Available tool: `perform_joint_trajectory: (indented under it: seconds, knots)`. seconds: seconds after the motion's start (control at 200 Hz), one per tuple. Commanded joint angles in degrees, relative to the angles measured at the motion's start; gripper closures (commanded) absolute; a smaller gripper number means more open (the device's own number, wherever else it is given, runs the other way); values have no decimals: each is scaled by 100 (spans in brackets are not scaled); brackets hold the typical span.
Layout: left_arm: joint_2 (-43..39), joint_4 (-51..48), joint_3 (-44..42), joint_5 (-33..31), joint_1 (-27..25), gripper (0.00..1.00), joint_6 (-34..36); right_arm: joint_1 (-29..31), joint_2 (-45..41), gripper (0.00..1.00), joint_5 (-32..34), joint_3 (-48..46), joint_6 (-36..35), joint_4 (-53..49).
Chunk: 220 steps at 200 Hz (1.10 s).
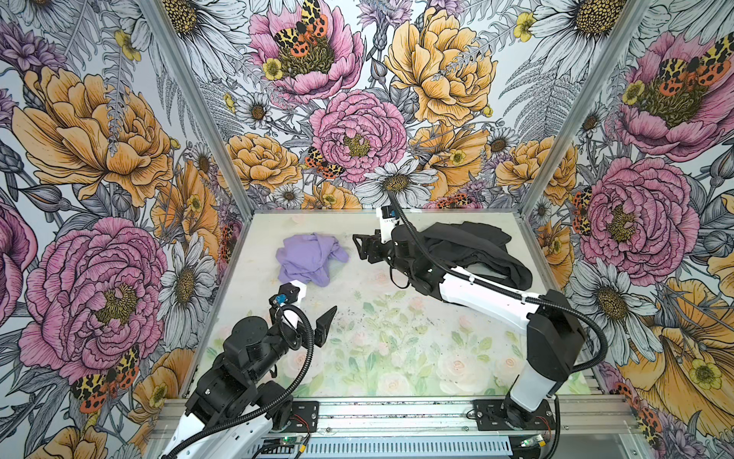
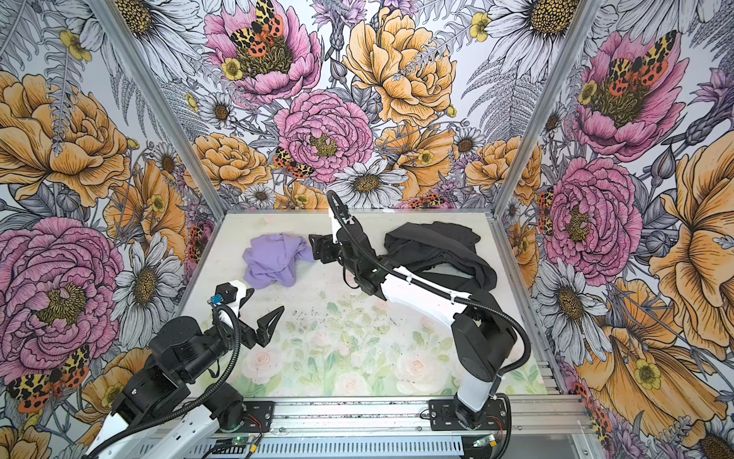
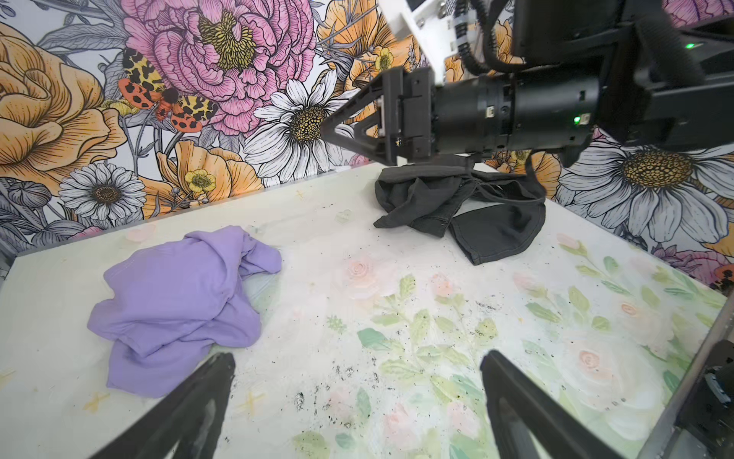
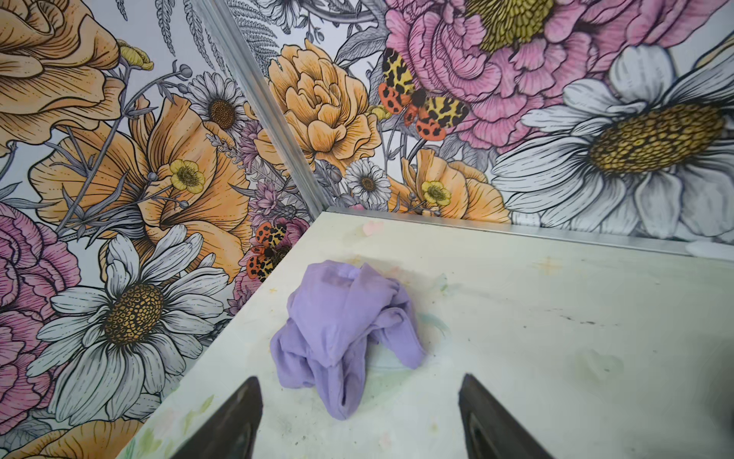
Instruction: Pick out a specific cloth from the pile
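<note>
The right gripper (image 4: 359,379) stands wide open with nothing between its dark, wedge-shaped fingers, and the cloth (image 4: 345,337) lies straight ahead of it and lower, on the table (image 4: 556,318). One limp tail of the cloth reaches back toward the gap between the fingers. From the left wrist view this hand looks raised off the table, so I judge it to be over the cloth's near edge, not in contact. The cloth's longer run goes away from the hand toward the corner of the walls, roughly in line with the fingers and not across them. A pinch would therefore meet the tail end-on. The left gripper (image 3: 357,357) is also open and empty, with the cloth ahead of it and off to one finger's side. It is close, but the right one seems nearer. The pile (image 1: 476,246) sits behind the right wrist, partly under that arm and well apart from the cloth. The cloth is thin, matte lavender knit, crumpled into soft folds with a hemmed edge. The pile is heavier charcoal fabric with stitched seams. The table is pale, flower-printed and flecked with dark specks.
</note>
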Motion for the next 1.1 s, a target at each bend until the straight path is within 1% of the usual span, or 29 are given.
perform_joint_trajectory:
  seconds: [0.0, 0.05, 0.14, 0.23, 0.255, 0.315, 0.35, 0.38, 0.405, 0.521, 0.551, 0.666, 0.726, 0.806, 0.921, 1.001, 1.096]
  knots:
    - [-73, -2, 65, -286, 28, 1, -142, -132, -607, 21, 46, -464, -418, 405]
    - [-6, -2, 177, -414, 26, 1, -339, -174, -856, 21, 24, -668, -554, 342]
    - [223, -37, 465, -453, 26, 1, -652, -246, -1334, 20, 10, -1018, -809, 146]
    - [476, -19, 664, -593, 25, 1, -962, -317, -1866, 19, 118, -1509, -1078, 118]
    - [552, 2, 722, -664, 19, 1, -1045, -343, -2029, 13, 203, -1673, -1134, 120]
    - [712, 80, 822, -901, 17, 1, -1265, -422, -2400, 10, 418, -2042, -1237, 123]
    - [784, 203, 844, -955, 17, 1, -1337, -482, -2618, 9, 503, -2255, -1269, 123]
    - [826, 349, 818, -1215, 11, 1, -1388, -534, -2802, 9, 582, -2434, -1294, 122]
    - [851, 477, 780, -1299, 4, 1, -1438, -584, -2951, 6, 626, -2575, -1303, 110]
    - [1008, 1325, 534, -1443, -1, 1, -1590, -885, -3652, 5, 823, -3153, -1299, 41]
    - [1094, 1524, 483, -1495, -9, 1, -1609, -979, -3828, 3, 858, -3289, -1304, 11]
    - [1549, 2229, 340, -1773, -42, 1, -1328, -1428, -4440, 2, 948, -3728, -1372, -224]
    - [1815, 2697, 219, -1944, -45, 1, -1007, -1686, -4684, 1, 987, -3913, -1393, -369]
    - [2160, 3407, 9, -2335, -47, 1, -522, -2082, -4974, 0, 1053, -4194, -1417, -454]
    - [2661, 4374, -277, -2875, 38, 2, 213, -2701, -5174, 0, 1150, -4502, -1381, -491]
    - [2918, 4991, -558, -2948, 323, 1, 382, -3172, -5149, 1, 1185, -4677, -1276, -434]
    - [3125, 5491, -948, -2673, 922, 1, 252, -3713, -4962, 0, 1045, -4854, -1266, -200]
